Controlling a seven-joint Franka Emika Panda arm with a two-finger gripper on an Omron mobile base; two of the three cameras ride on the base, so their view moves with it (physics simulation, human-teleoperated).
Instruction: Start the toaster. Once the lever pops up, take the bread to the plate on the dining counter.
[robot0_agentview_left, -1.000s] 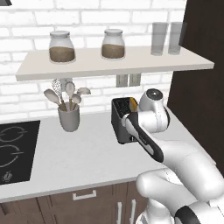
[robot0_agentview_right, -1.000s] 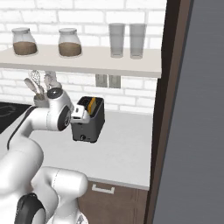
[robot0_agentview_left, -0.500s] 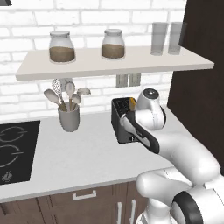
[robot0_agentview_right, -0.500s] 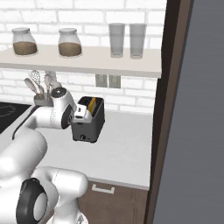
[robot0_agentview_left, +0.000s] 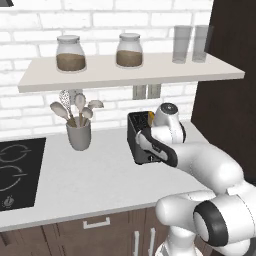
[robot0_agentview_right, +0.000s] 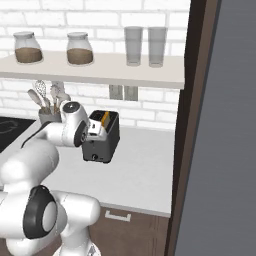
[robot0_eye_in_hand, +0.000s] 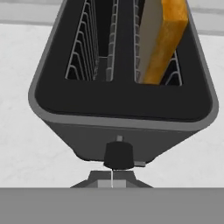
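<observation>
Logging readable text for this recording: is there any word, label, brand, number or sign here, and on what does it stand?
None can be read.
The toaster has bare dark walls and no brand.
The two jars and two glasses on the shelf carry no labels.
The hob shows ring markings and a small symbol, too small to read.
</observation>
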